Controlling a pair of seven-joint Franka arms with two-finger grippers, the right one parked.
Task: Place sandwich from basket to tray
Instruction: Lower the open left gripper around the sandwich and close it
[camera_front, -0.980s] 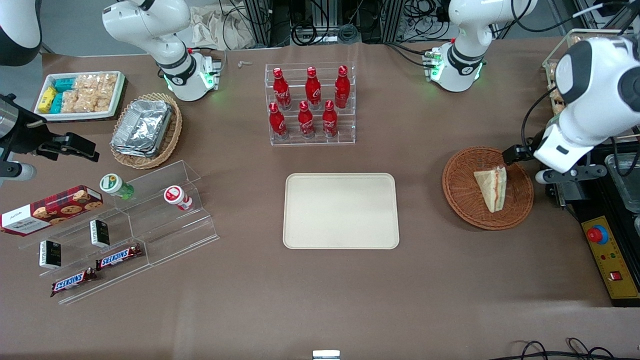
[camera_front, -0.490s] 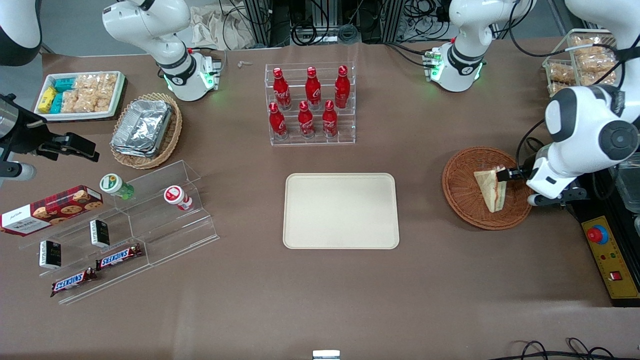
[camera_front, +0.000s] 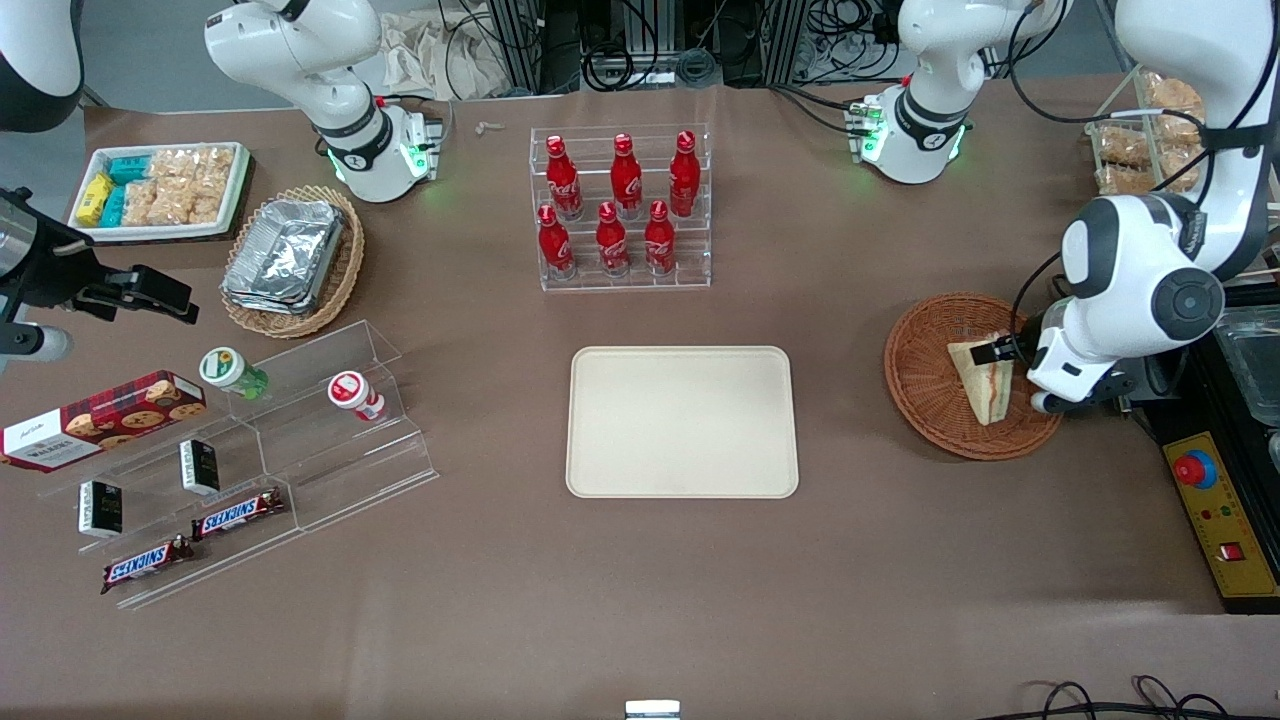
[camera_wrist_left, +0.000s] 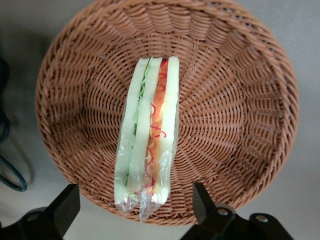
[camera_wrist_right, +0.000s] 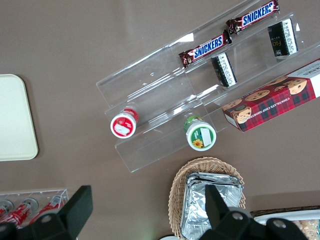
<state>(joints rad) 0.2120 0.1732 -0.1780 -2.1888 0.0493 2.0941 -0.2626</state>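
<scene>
The sandwich (camera_front: 982, 384), a plastic-wrapped white-bread wedge with red and green filling, lies in the reddish-brown wicker basket (camera_front: 925, 395) toward the working arm's end of the table. In the left wrist view the sandwich (camera_wrist_left: 148, 132) lies with its cut edge up across the basket (camera_wrist_left: 235, 100). My gripper (camera_front: 1000, 352) hovers over the sandwich's wide end, open, one finger on each side of the wedge and neither touching it. In that wrist view the gripper (camera_wrist_left: 135, 196) straddles the wrapped end. The cream-beige tray (camera_front: 683, 421) lies bare at the table's middle.
An acrylic rack of red cola bottles (camera_front: 620, 208) stands farther from the front camera than the tray. A wire basket of baked goods (camera_front: 1150, 130) and a control box with a red stop button (camera_front: 1205, 500) flank the working arm. Snack shelves (camera_front: 240, 460) lie toward the parked arm's end.
The working arm has swung nearer to the front camera and lowered. Its gripper moved from the basket's rim to over the sandwich's wide end. The sandwich has not moved.
</scene>
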